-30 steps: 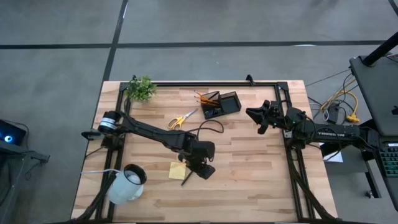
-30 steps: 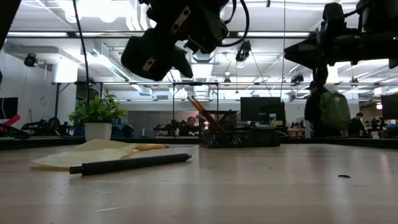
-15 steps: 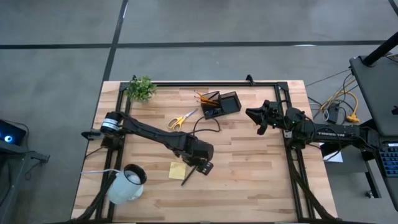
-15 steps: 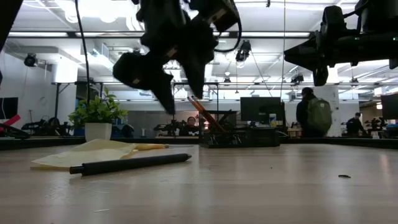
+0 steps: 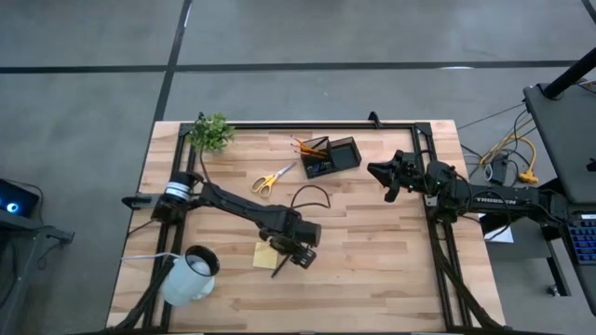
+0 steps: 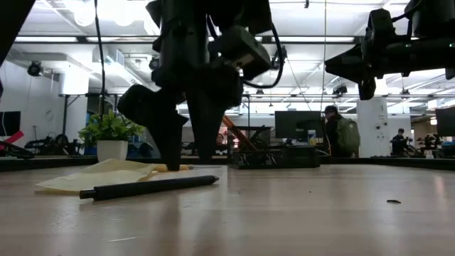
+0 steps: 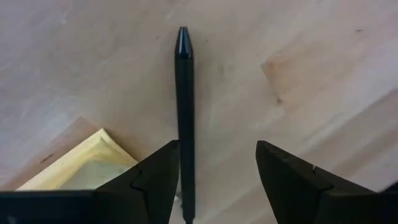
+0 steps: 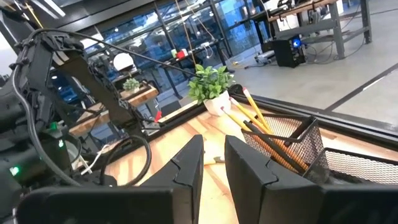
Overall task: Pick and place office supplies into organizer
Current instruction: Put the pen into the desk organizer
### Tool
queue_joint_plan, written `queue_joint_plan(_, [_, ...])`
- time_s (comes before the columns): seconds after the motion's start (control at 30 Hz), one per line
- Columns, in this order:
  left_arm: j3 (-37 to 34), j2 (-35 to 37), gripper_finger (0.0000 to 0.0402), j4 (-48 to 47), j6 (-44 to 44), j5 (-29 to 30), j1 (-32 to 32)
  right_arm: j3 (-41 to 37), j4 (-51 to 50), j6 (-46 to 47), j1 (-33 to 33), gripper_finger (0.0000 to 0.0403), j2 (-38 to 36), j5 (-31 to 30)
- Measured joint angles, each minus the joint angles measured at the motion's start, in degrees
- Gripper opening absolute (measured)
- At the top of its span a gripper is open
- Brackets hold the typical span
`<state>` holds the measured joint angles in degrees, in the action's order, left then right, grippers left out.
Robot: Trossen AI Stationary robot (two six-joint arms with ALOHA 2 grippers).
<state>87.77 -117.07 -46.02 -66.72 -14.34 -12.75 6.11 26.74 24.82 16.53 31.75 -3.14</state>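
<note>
- Descended since the earlier frame, the left gripper (image 5: 300, 258) is now just above the tabletop, fingers half open astride the black pen (image 7: 184, 118) beside the yellow sticky-note pad (image 5: 265, 254).
- Right gripper (image 5: 380, 171): raised near the organizer (image 5: 331, 156), fingers narrow, empty.
- Right arm lettering: TROSSEN.

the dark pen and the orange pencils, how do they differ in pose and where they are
The dark pen lies flat and loose on the wooden table beside the yellow sticky-note pad; the orange pencils stand tilted inside the black mesh organizer. The pen is a single one, between the left gripper's open fingers; the pencils are several, near the waiting right gripper. Both are slim writing tools.
</note>
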Motion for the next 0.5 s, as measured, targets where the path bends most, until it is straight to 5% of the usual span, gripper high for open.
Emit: queue_joint_plan(0.5, [0.16, -3.08, 0.0196, -0.09, -0.5, 1.38, -0.18, 0.0, -0.07, 0.0, 0.0, 0.0057, 0.0, 0.07])
